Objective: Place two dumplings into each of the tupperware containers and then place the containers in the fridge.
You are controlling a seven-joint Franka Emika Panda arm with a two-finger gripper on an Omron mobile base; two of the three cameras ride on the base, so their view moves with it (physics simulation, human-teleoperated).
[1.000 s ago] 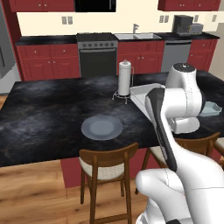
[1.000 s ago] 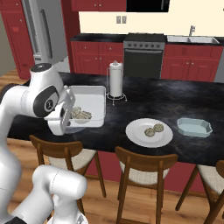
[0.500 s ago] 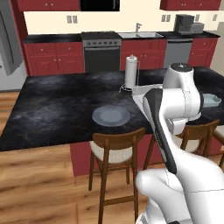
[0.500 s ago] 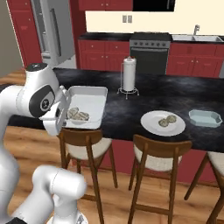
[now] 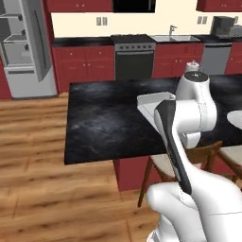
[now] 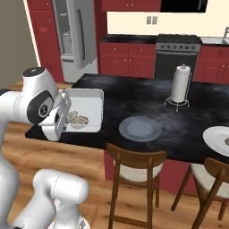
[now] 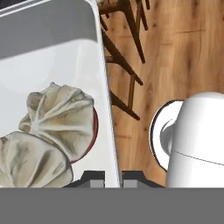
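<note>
Two dumplings (image 7: 52,131) sit just past the gripper (image 7: 111,177), whose fingers are pinched on the thin rim of the white tupperware container (image 6: 87,112), one tip on each side of the wall. Clamping the rim rather than the body looks deliberate: the tub is too wide for the jaws, and an edge grip leaves the load undisturbed on the floor of the tub. From the hand camera, wooden floor (image 7: 175,52) and chair legs (image 7: 124,61) pass beneath the rim, so the tub appears to be carried in the air at the counter's edge, not resting fully on the counter, though the base cameras do not settle this. Seen from the right base camera, the container hangs level in front of the hand, which keeps the dumplings from rolling. Beyond the container lies the black counter (image 6: 134,98), with a round grey plate (image 6: 140,129) a little further off, a paper-towel holder (image 6: 180,85) past that, and a white plate (image 6: 219,139) well away at the counter's far end. The fridge (image 6: 76,36) stands farthest from the gripper, across open floor, its door open and shelves showing (image 5: 19,42) — judged the destination for this filled tub; the other container is not visible now
</note>
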